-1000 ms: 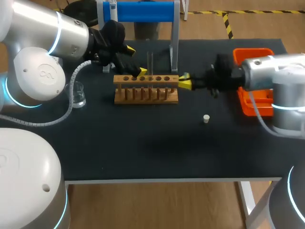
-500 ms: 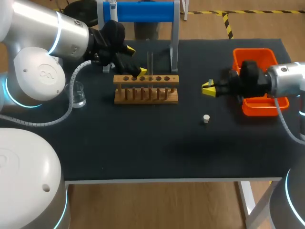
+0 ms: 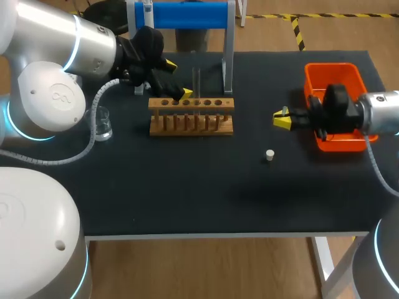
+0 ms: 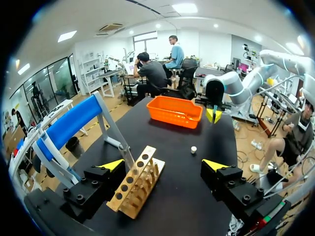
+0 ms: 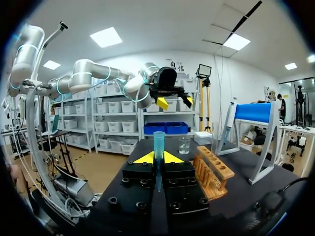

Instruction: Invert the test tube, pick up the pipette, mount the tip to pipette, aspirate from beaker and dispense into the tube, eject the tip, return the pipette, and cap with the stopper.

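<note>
Pipette tip [image 5: 158,142], the blue one, is pinched between the two fingers of my right pincer [image 5: 158,160]. The fingers are nearly together, one on each side of it. It stands up with its thin end down. This pincer hangs over the black table [image 3: 187,193], between the wooden rack [image 3: 191,118] and the orange bin [image 3: 333,73]. The little white stopper [image 3: 269,155] lies on the table near it, not touching. The clear test tube [image 3: 197,80] stands up in the rack.

My left pincer [image 3: 178,80] is over the rack's left end. Its fingers are wide apart and hold nothing. Behind the rack is a blue stand [image 3: 187,14], and the pipette [image 5: 229,118] hangs on it. The glass beaker [image 3: 101,123] sits on the table, off to the left of the rack.
</note>
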Motion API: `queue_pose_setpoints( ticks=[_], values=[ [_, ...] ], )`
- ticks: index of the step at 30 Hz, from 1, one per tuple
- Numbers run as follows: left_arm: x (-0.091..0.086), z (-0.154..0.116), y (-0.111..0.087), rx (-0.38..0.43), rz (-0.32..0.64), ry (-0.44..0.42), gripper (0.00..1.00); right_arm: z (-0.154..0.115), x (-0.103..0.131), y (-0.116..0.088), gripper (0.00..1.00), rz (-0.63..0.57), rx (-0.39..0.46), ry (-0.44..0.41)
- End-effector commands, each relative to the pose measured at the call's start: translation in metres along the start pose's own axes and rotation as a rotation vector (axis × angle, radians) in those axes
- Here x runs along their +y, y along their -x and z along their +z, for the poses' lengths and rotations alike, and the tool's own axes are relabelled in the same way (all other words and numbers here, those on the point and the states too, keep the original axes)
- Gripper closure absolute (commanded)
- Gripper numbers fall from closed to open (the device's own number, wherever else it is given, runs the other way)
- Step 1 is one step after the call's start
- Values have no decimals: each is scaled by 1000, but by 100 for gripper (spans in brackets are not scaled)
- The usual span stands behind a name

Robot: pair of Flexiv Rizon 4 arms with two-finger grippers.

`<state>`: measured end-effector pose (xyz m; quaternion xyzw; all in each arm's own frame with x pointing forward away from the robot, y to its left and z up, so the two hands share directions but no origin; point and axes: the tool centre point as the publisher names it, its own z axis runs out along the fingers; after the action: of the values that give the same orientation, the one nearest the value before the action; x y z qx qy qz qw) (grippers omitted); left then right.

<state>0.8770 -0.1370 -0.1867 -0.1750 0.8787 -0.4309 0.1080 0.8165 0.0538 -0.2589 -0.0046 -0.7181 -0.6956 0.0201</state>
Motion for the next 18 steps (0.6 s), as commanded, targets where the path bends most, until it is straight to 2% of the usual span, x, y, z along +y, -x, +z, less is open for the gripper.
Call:
queue_pose_setpoints(
  ticks=[1,18],
  values=[
    [-1,0,0,2,-1,5,0,-1,-2,-3,100,1,-10,7],
    [-1,0,0,2,-1,5,0,-1,-1,-5,100,1,-9,9]
  ],
)
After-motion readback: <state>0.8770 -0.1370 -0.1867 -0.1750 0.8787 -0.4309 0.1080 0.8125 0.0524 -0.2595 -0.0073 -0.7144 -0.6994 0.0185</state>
